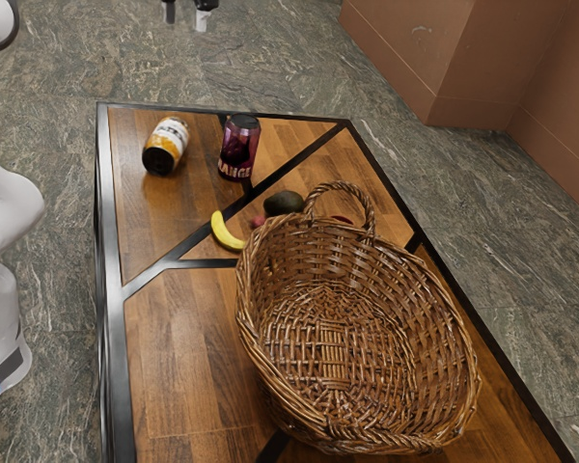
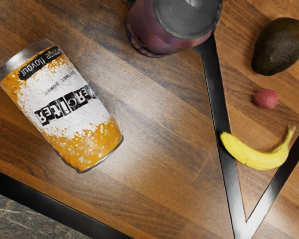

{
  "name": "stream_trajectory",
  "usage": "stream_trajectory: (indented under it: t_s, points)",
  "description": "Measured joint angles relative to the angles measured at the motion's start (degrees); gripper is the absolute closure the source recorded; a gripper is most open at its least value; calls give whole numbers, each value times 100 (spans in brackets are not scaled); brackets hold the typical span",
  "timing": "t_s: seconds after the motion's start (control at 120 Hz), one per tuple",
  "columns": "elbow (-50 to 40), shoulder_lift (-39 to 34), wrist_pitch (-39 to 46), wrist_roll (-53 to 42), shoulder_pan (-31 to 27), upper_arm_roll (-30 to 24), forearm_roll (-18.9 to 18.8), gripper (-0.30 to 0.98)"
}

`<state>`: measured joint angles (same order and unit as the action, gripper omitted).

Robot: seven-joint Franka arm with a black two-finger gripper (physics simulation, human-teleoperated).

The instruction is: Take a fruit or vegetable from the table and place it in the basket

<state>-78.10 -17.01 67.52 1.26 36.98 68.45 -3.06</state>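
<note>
The hand (image 1: 185, 15) is spread wide, holding nothing; the banana (image 2: 259, 157) and avocado (image 2: 279, 46) lie on the counter (image 1: 179, 338), with pickup and placing in the basket (image 1: 420, 294) left.

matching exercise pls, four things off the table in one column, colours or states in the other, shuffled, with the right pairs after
Things:
1. banana
2. purple can
3. orange-and-white can
4. avocado

Colours or states:
A. lying on its side
B. dark greenish brown
C. curved and yellow
D. standing upright

Right pairs: 1-C, 2-D, 3-A, 4-B
</note>
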Motion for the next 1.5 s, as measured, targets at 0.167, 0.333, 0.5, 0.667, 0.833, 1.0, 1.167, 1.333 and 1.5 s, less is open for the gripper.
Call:
stream_trajectory:
  t_s: [0.167, 0.333, 0.5, 0.667, 0.833, 1.0, 1.167, 1.333, 1.5]
  points:
    - [-21, -4, 1013, 45, 13, 18, -21, 2]
    - [253, 0, 1402, 67, 14, -155, -86, 2]
    - [787, 1626, 1176, 127, 346, -2032, -521, 2]
    - [182, 1099, 1313, -50, 6013, 1453, -953, 2]
    - [-67, -277, 1432, -68, 7316, 3182, -1947, 2]
    - [-1200, -205, 1342, -65, 4935, 1280, -1744, 2]
    - [-2780, -807, 1823, -8, 2881, -619, -1613, 2]
    - [-3465, -981, 2773, 150, 2546, -768, -1823, 2]
    - [-3494, -958, 3367, 331, 3024, -157, -1982, 2]
